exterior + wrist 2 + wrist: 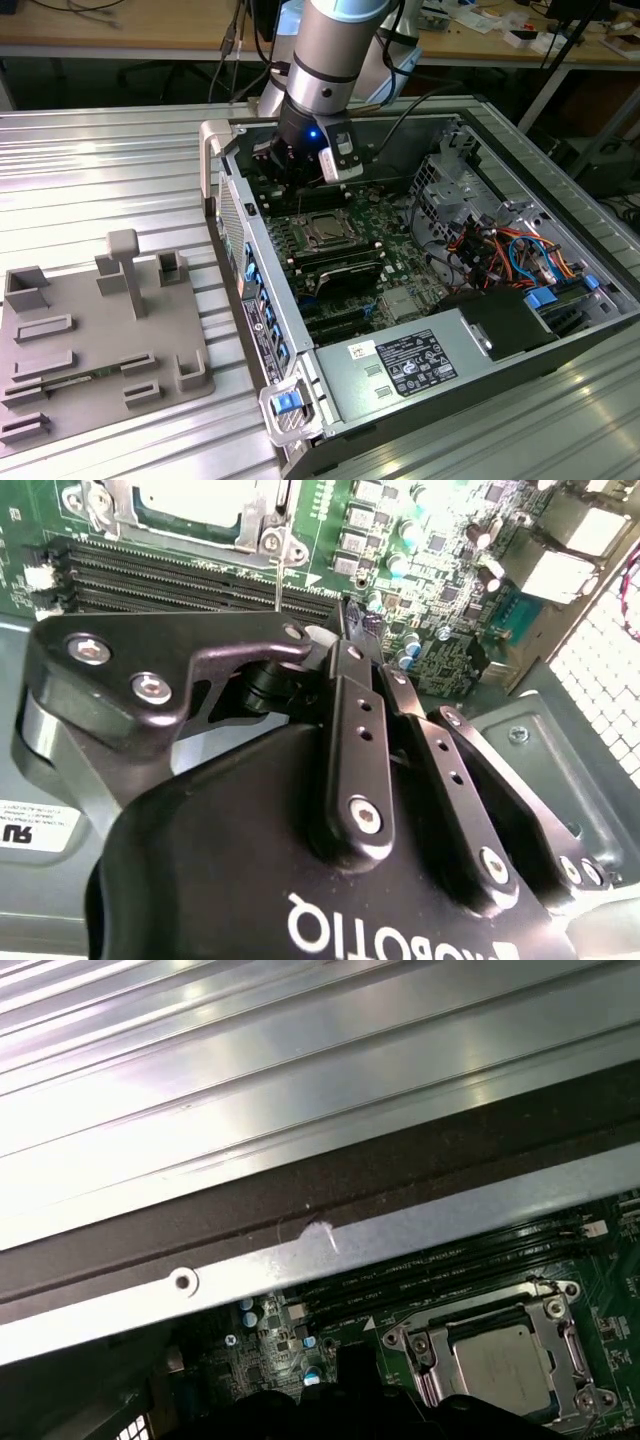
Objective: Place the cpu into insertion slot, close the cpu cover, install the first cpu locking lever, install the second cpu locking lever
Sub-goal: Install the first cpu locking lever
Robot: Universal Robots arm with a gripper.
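Item: claw [297,182] [335,630], on the arm [335,50]. It is lowered inside the open case [262,330] and hangs low over the board [400,235]. It is clenched, with nothing in it.

Item: cpu [505,1365] [325,232], a dull silver square. It is seated in the socket [270,542], near the claw.

Item: cover [430,1360], a silvery frame. It lies flat on the socket, and the cpu shows through its window.

Item: lever [277,585], a thin wire. It runs from the socket's corner towards the claw's tip; whether they touch cannot be told.

Item: memory slots [180,575], black rows between claw and socket.

Item: power supply [400,365], a grey box. It sits well apart from the claw, beyond the socket.

Item: cables [500,250], orange, blue and red. They lie well apart from the claw, towards the exterior view's right.

Item: grey fixture [100,330], outside the case on the ribbed table [100,160]. It is well apart from the claw, towards the exterior view's left.
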